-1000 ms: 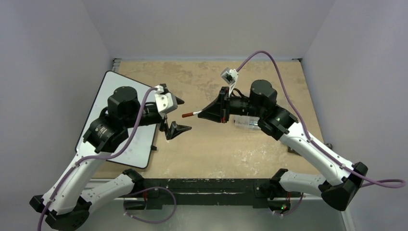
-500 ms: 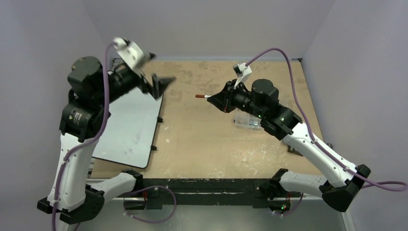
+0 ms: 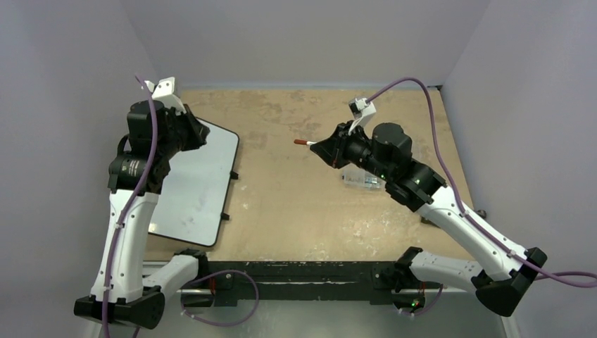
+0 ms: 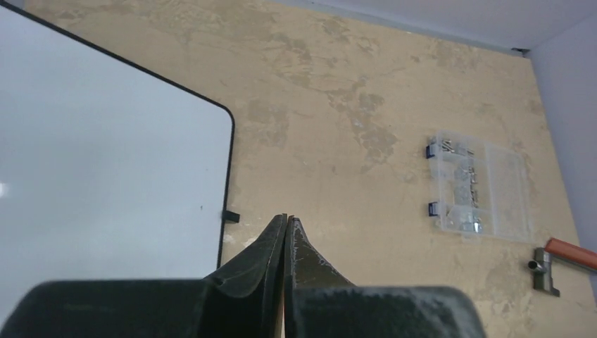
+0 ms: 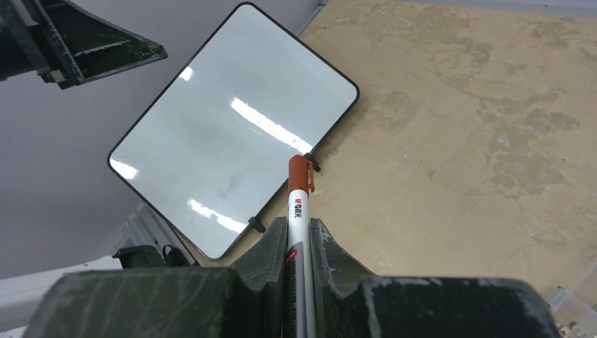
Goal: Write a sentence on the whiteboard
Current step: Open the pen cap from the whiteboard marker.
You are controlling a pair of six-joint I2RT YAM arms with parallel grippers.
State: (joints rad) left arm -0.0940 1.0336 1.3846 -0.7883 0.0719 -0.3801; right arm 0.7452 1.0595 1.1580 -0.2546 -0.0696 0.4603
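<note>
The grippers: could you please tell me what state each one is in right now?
Left gripper: closed, empty.
Right gripper: closed on the marker.

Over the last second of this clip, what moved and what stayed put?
The left arm swung back toward the far end of the whiteboard, and the left pincer closed from wide open to shut, holding nothing. The right pincer carried the red-capped marker slightly farther away, grip unchanged. The whiteboard and the clear box did not move.

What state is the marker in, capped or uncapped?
Capped: a red cap with clip sits over the marker tip beyond the right gripper.
</note>
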